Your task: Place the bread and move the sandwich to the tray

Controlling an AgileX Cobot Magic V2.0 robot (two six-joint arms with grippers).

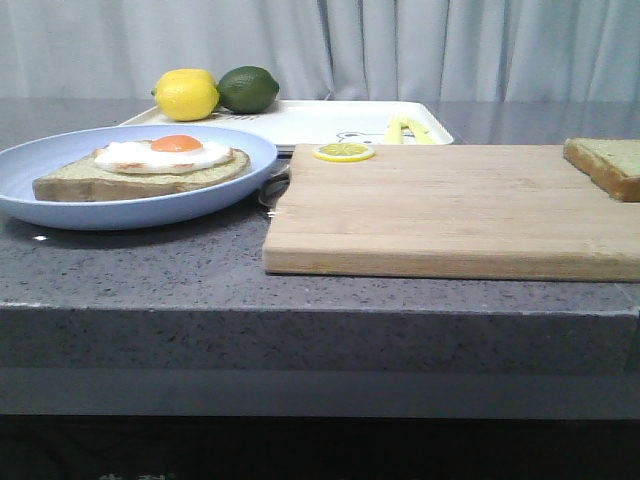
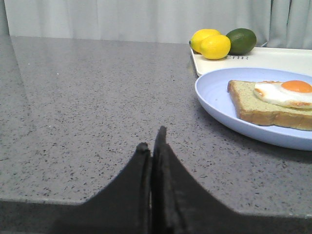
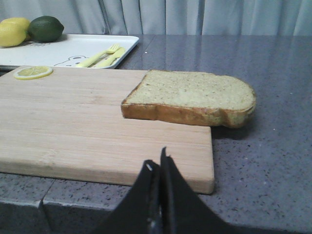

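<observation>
The bread [image 3: 190, 97] lies flat at the right end of the wooden cutting board [image 3: 73, 122], part of it overhanging the board's edge above the table [image 3: 273, 161], untouched. The right claw [image 3: 160, 168] sits just in front of it, low and near the board's front edge, its fingers pressed together with nothing between them. The sandwich [image 1: 145, 165], so far a single slice topped with a fried egg, rests on the light-blue plate [image 1: 60, 205] at the left, and behind it the tray [image 1: 330, 122] carries two lemons [image 1: 186, 95], a lime [image 1: 248, 88] and what looks like yellow cutlery [image 3: 102, 56], though it is small. The left claw [image 2: 152, 146] is likewise closed and empty, above bare table beside the plate. The first step seems not yet begun: the right claw would need to spread, advance and take the slice by its crust edges, then carry it across to the egg.
</observation>
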